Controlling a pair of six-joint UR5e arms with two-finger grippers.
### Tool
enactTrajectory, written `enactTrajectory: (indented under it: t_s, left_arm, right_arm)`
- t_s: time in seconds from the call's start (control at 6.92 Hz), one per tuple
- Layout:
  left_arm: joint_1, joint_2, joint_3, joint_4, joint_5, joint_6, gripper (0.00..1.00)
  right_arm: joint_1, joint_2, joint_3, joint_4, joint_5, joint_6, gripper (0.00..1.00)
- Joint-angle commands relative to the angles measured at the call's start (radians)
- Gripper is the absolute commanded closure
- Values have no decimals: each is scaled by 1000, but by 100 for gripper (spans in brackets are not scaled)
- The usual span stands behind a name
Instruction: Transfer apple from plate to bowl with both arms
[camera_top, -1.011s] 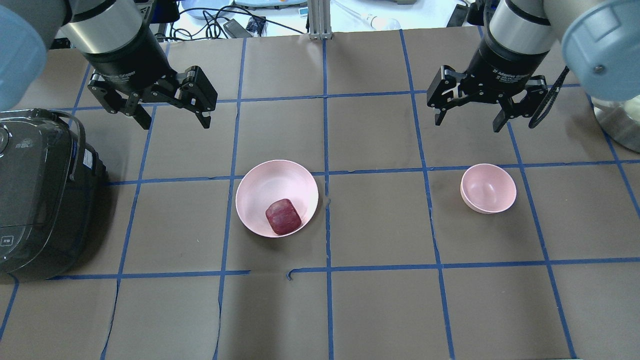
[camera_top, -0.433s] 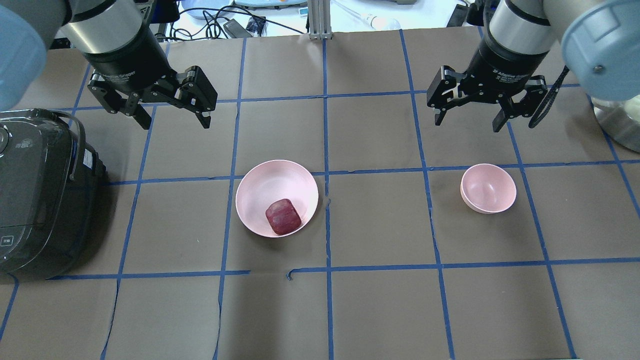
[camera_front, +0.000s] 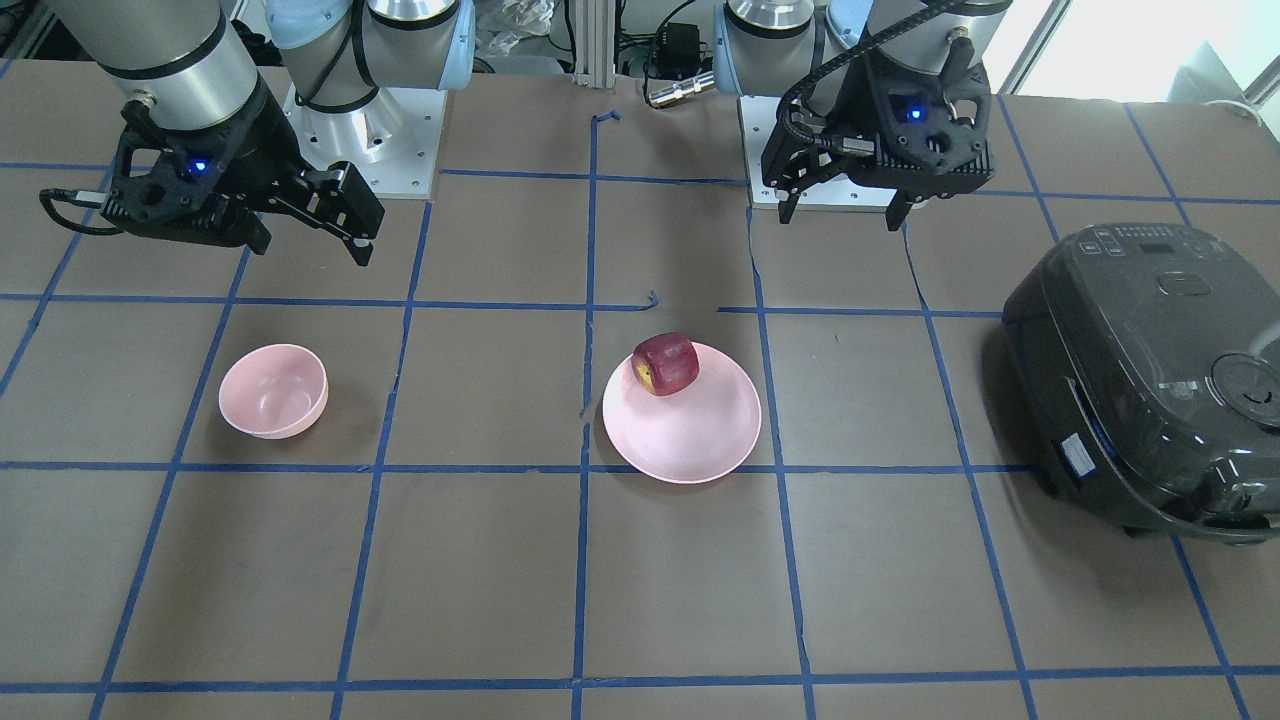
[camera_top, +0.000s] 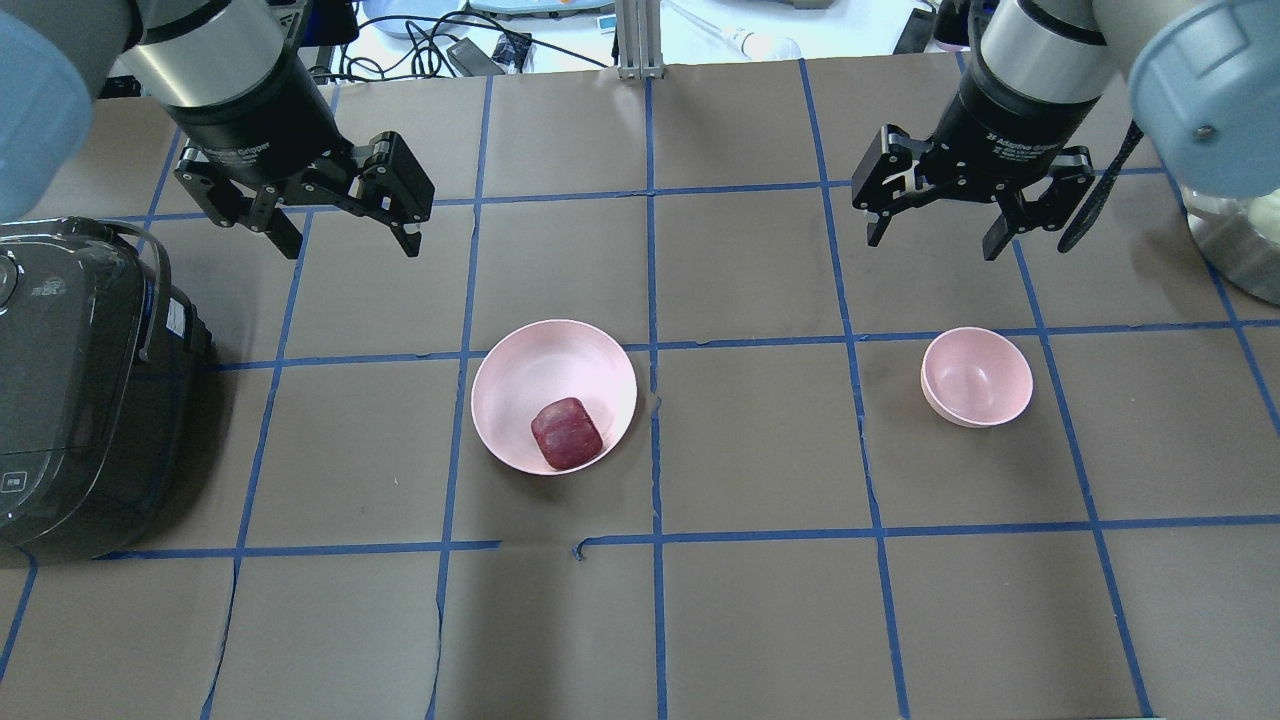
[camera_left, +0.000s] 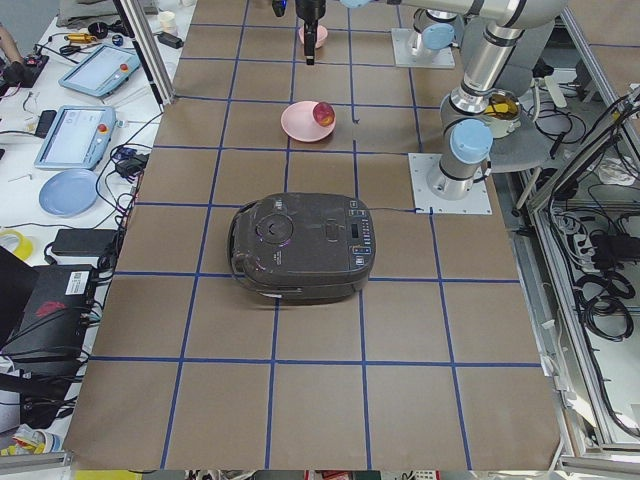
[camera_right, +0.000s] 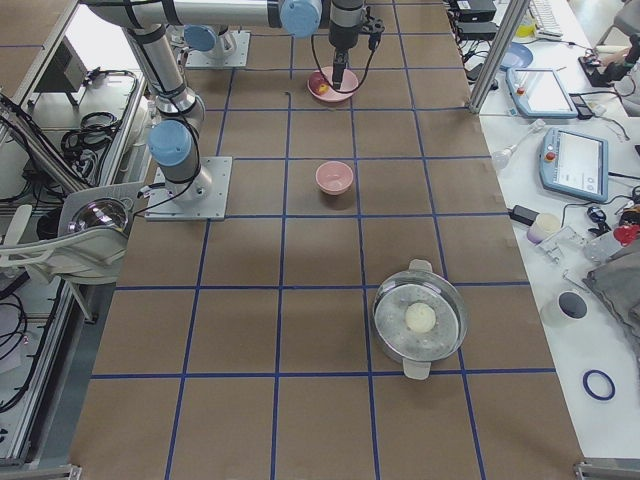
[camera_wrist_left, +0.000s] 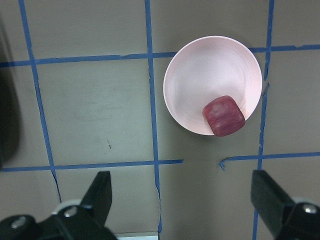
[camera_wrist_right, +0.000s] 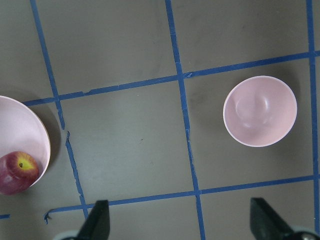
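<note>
We see the apple lying on the plate, at the plate's edge on the side near the robot; the plate sits around the middle of the table, and the bowl stands well apart on its right. The left gripper hangs high up, off to the left of the plate, its jaws wide open and holding nothing; the right gripper hangs high up near the bowl, also wide open and holding nothing. A dark rice cooker sits at the left end of the table.
</note>
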Motion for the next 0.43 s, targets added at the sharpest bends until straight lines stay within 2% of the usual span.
enactTrajectory:
  t_s: [0.0, 0.29]
  left_arm:
    - [0, 0, 0, 0, 0, 0, 0]
    - [0, 0, 0, 0, 0, 0, 0]
  right_arm:
    - [0, 10, 7, -2, 3, -1, 0]
    - [-2, 2, 3, 1, -8, -1, 0]
